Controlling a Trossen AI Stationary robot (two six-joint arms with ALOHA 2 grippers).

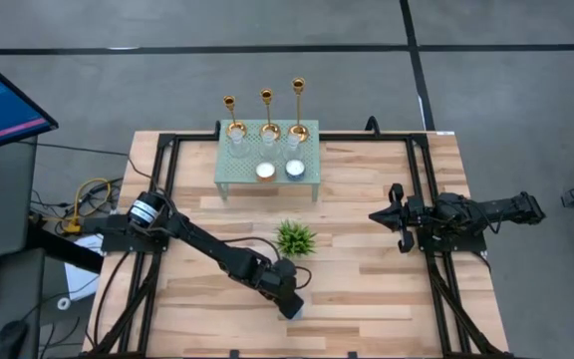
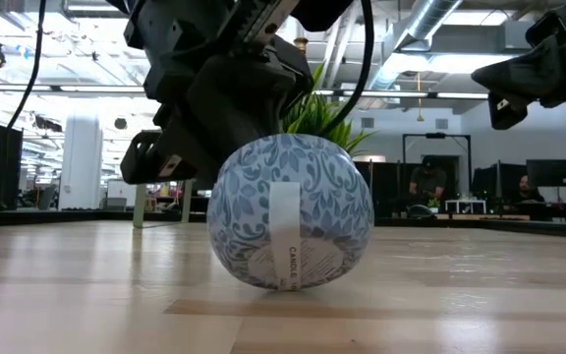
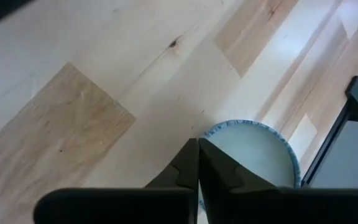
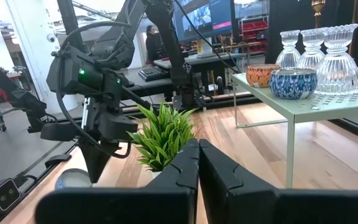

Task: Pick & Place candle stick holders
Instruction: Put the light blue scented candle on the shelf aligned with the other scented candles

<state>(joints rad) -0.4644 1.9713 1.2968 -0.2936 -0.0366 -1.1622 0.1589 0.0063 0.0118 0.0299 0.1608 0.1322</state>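
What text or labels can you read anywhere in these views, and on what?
"CANDLE": partly legible, running vertically on the white paper band of the blue patterned candle tin lying on its side on the table; smaller print after it is too blurred to read.
Monitor beside the table: coloured screen content, too small to read.
Monitors in the room: unreadable.
No text on the gold candle stick holders.

Closed right hand (image 4: 198, 163) before green plant (image 4: 164, 134), glass cups (image 4: 324, 50) on perhaps pale-green stand (image 4: 328, 102)
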